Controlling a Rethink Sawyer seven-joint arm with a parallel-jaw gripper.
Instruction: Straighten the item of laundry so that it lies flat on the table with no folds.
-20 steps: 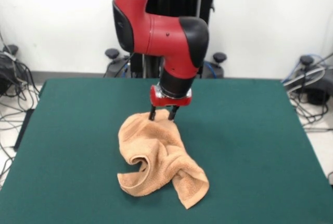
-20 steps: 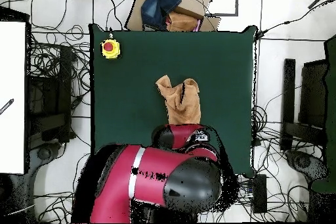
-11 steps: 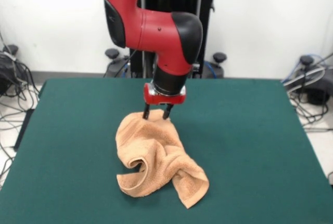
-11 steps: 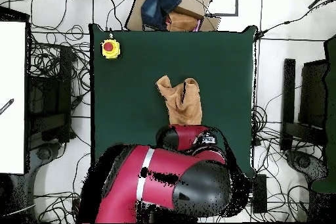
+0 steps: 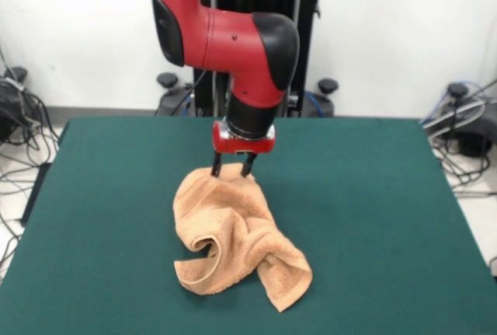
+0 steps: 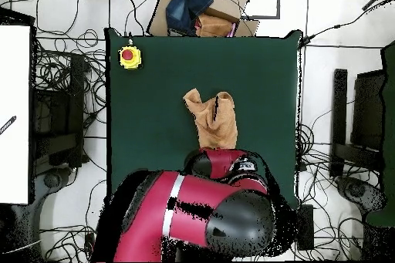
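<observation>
The item of laundry (image 5: 233, 234) is a peach-orange towel lying crumpled on the green table (image 5: 373, 195), with a rolled fold at its near left and a corner hanging toward the near right. My gripper (image 5: 231, 170) points straight down at the towel's far edge. Its two fingers stand apart, and their tips touch the cloth, which bunches up between them. In the overhead view the towel (image 6: 213, 117) lies mid-table, and the red arm (image 6: 224, 169) covers its lower end and hides the gripper.
A yellow box with a red button (image 6: 129, 57) sits in one table corner. A cardboard box with blue and orange cloth (image 6: 199, 9) stands just off the table edge. Cables lie on the floor all around the table.
The gripper has shifted a little leftward and away in the front view. The towel's far edge and left side have slid slightly with it.
</observation>
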